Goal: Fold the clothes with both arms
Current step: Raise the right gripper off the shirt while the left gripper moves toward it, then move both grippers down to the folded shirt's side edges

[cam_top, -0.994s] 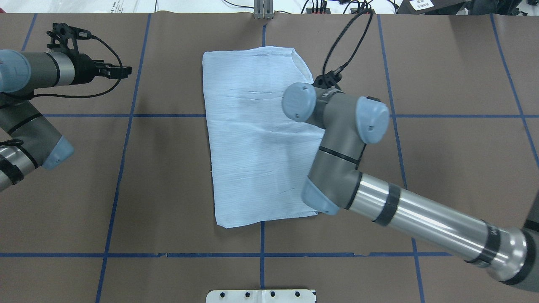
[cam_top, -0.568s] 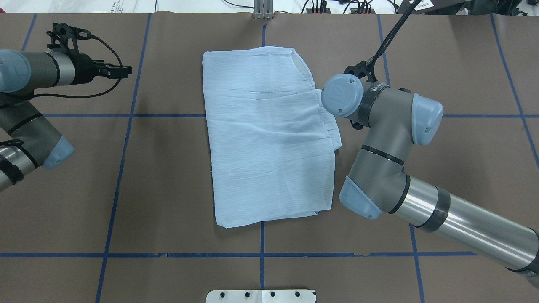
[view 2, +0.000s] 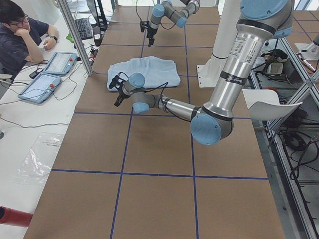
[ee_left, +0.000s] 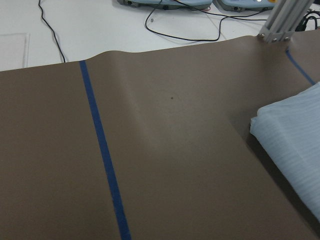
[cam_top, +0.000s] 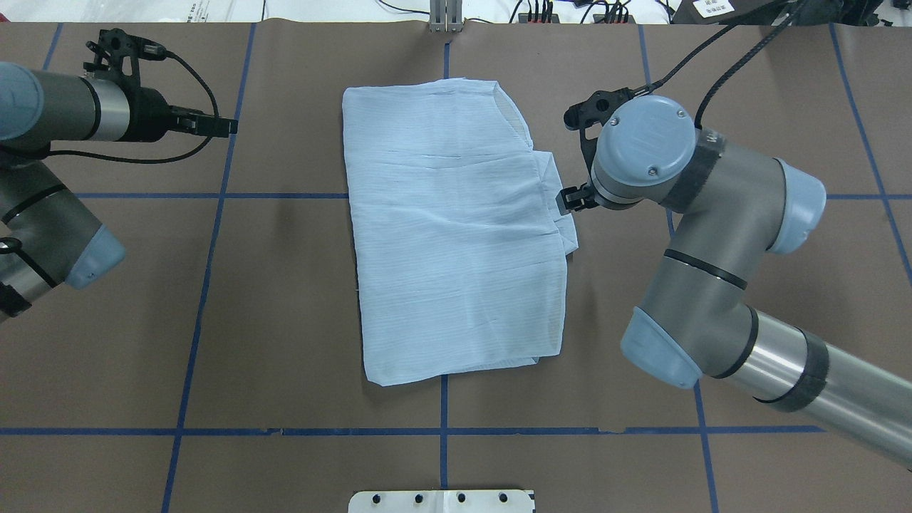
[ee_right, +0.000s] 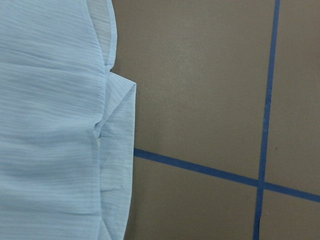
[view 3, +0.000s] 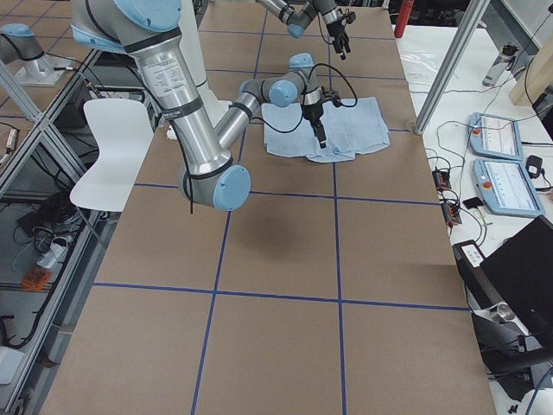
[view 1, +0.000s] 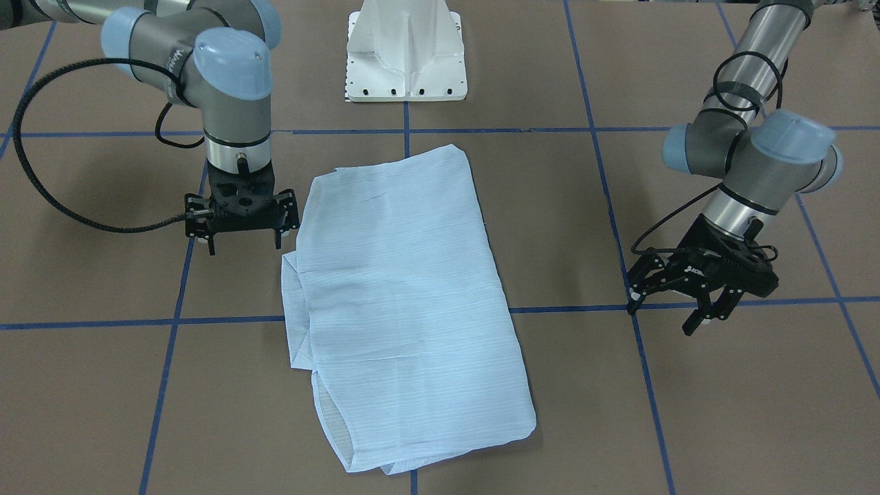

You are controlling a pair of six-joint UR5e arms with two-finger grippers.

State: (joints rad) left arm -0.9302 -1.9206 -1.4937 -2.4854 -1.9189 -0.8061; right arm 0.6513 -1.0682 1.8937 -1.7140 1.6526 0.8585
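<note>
The right arm (cam_top: 712, 214) and the left arm (view 1: 746, 175) are built of matte grey housings and polished silver tubes ringed with black bands. Their rounded joints have light-blue caps with small screws, and one wrist carries dark lettering. The right hand (view 1: 245, 246) and the left hand (view 1: 670, 309) are black, skeletal and two-fingered. A braided black cable (view 1: 14, 144) loops off the right wrist. The pedestal (view 1: 405, 51) is white.

taped table (cam_top: 285, 320), white pedestal (view 1: 405, 51), seated operator (view 2: 20, 37)

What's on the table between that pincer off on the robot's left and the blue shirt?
Nothing but bare brown table cover crossed by blue tape lines, in the front-facing view, between the left pincer and the shirt.
</note>
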